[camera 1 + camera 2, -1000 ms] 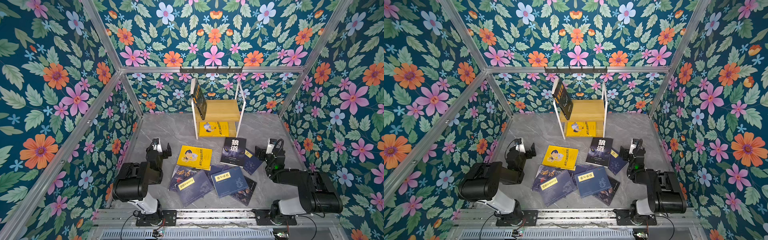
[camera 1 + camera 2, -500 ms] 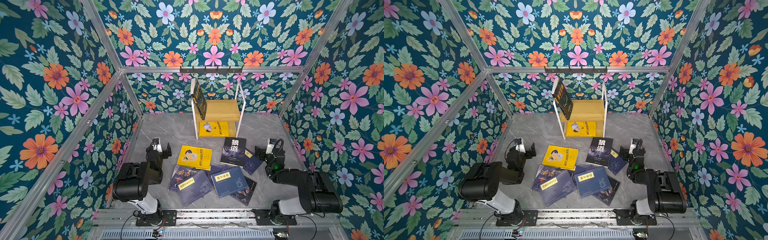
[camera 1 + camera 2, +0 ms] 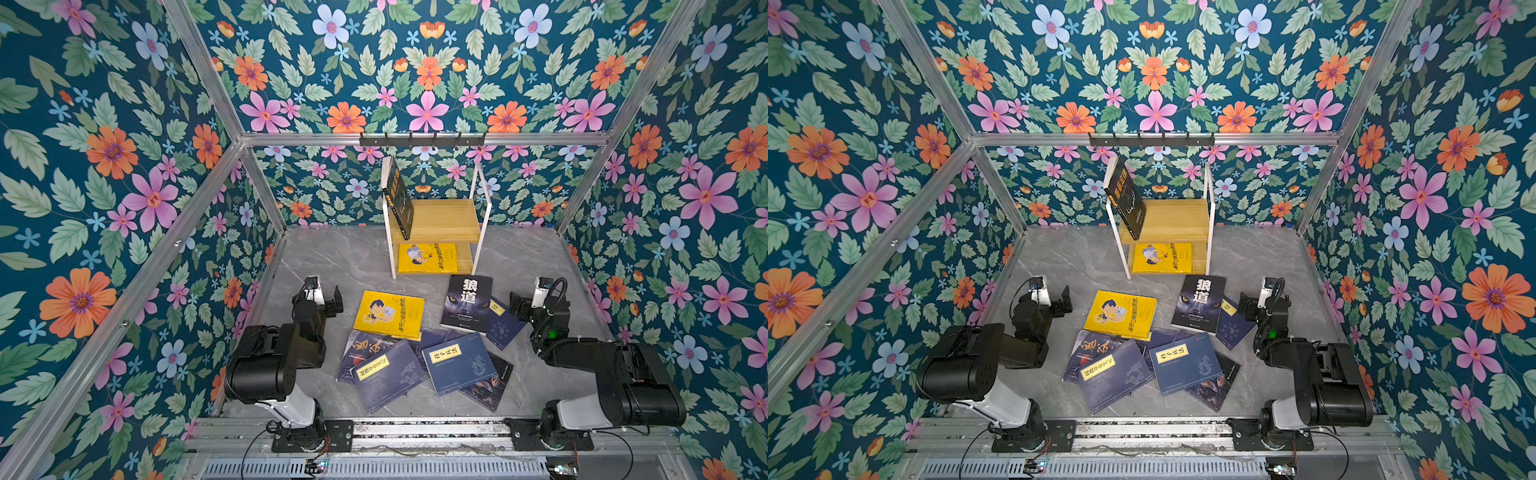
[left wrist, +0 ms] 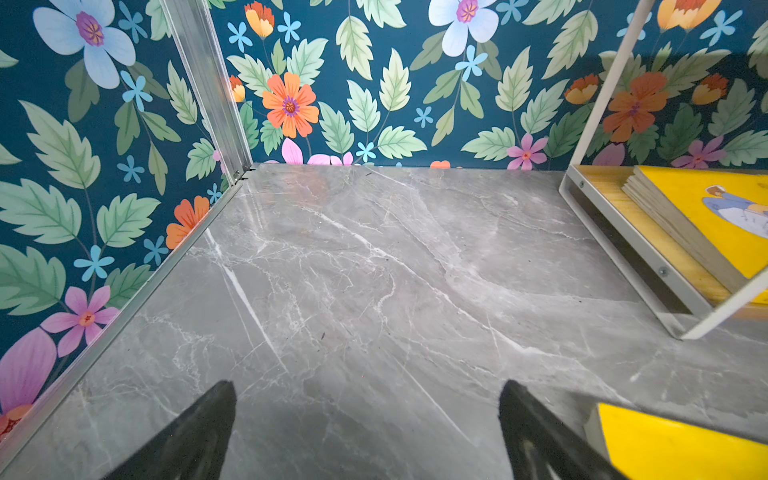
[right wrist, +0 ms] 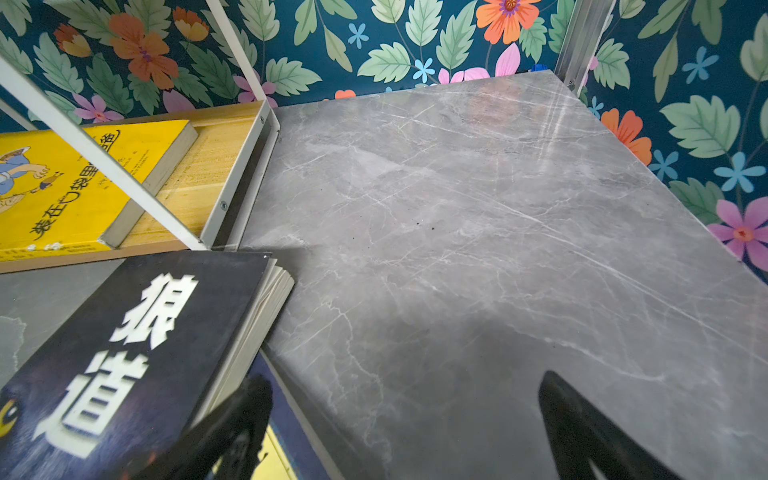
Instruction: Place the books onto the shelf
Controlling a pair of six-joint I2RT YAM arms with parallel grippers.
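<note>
The left tool (image 4: 365,432) and the right tool (image 5: 407,428) are set wide, with nothing held between the fingers, low over the bench (image 3: 332,253). One dark book (image 3: 398,199) is stood tilted on the upper board of the shelf (image 3: 440,220). One yellow book (image 3: 428,257) is laid flat on the lower board. The other books (image 3: 457,361) are spread flat and overlapping on the bench between the two tools.
</note>
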